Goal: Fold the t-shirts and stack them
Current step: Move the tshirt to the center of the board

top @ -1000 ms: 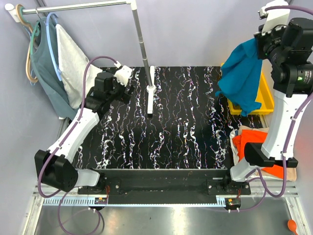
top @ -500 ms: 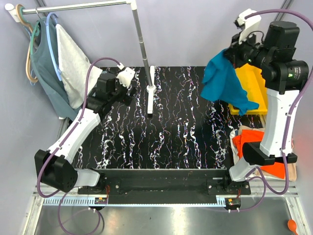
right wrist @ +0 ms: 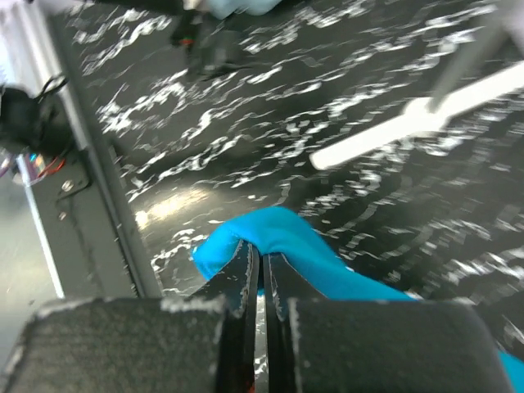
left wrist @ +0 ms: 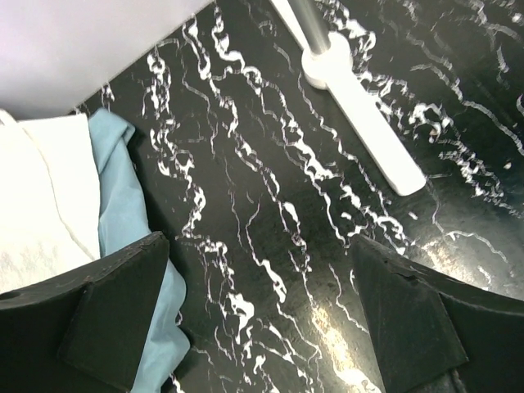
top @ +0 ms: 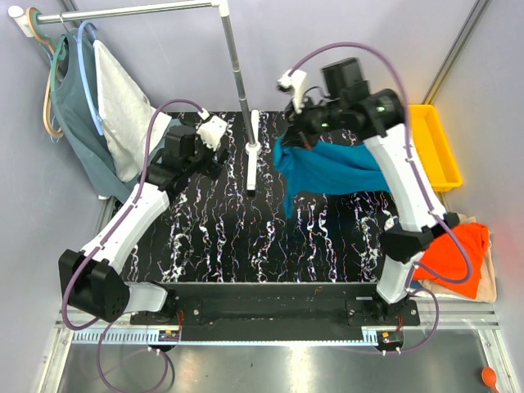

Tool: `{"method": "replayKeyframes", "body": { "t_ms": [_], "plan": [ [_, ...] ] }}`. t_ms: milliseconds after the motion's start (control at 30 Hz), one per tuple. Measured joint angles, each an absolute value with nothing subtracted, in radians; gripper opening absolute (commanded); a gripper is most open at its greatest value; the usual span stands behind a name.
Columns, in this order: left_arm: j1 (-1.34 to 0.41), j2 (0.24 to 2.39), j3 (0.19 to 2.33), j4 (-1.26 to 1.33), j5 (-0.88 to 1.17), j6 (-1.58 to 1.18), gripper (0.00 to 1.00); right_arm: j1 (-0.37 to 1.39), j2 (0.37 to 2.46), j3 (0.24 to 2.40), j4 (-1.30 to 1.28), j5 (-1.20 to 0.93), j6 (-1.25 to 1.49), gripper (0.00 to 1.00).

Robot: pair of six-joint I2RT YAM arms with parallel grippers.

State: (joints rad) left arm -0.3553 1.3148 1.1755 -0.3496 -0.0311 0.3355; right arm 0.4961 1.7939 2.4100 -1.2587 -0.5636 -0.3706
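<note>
You get bright, even light from above in the top view, sharp except for the moving right arm, with only soft shadows. In the left wrist view, glare sits low and centre on the glossy table point(left wrist: 270, 205). The right wrist view is smeared by motion blur, with glare left of centre; only the teal-blue t-shirt point(right wrist: 278, 237) stays fairly crisp.

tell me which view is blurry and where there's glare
Right wrist view: motion blur smears the table veining and white stand foot; the teal t-shirt in the right tool is sharper; glare near the table edge. Left wrist view: sharp, small glare low down. Top external: crisp except for the motion-blurred right arm.
</note>
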Motion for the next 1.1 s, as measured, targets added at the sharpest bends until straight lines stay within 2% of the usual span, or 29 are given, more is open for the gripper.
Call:
{"method": "replayKeyframes", "body": {
  "t_ms": [267, 600, 1100],
  "plan": [
    [-0.355, 1.237, 1.042, -0.334, -0.112, 0.333, 0.99, 0.595, 2.007, 2.497, -1.264, -0.574, -0.379, 0.00],
    [-0.356, 1.079, 0.839, -0.282, -0.233, 0.337, 0.99, 0.622, 2.119, 2.470, -1.187, -0.577, -0.378, 0.00],
    [-0.356, 0.972, 0.802, -0.261, -0.331, 0.322, 0.99, 0.791, 2.325, 2.584, -1.100, -0.536, -0.359, 0.00]
  ]
}}
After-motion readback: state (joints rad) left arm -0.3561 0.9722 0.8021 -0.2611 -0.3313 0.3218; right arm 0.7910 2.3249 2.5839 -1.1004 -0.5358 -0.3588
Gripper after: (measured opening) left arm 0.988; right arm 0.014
